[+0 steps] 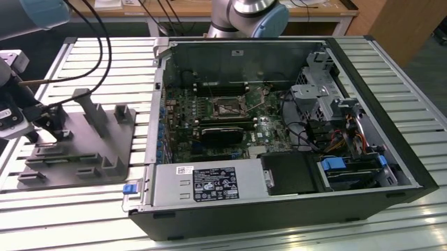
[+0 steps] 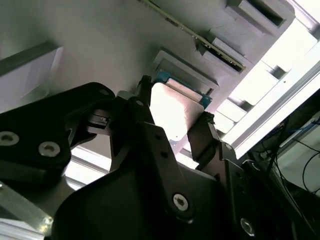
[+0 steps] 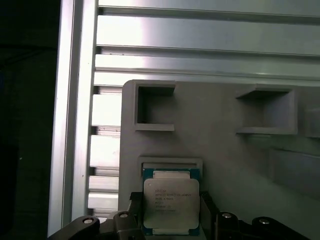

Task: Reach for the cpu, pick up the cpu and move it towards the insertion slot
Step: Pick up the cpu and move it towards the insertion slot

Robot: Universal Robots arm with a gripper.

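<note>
At the exterior view's left, the end effector hangs low over the grey fixture plate. The plate lies on the slatted tabletop, just beside the open computer case. It appears meant to present parts in set pockets. The cpu lies flat in one of them, silvery face up, which leaves its edges free to be gripped.

In both wrist views the fingers stand on two opposite sides of the chip. They seem to be closed against its rim, though actual contact is hard to confirm from these angles. The chip looks seated in its pocket, not yet raised.

Farther to the exterior view's right, inside the case, the insertion slot sits on the motherboard. Its dark centre is uncovered, and it is well apart from the end effector.
</note>
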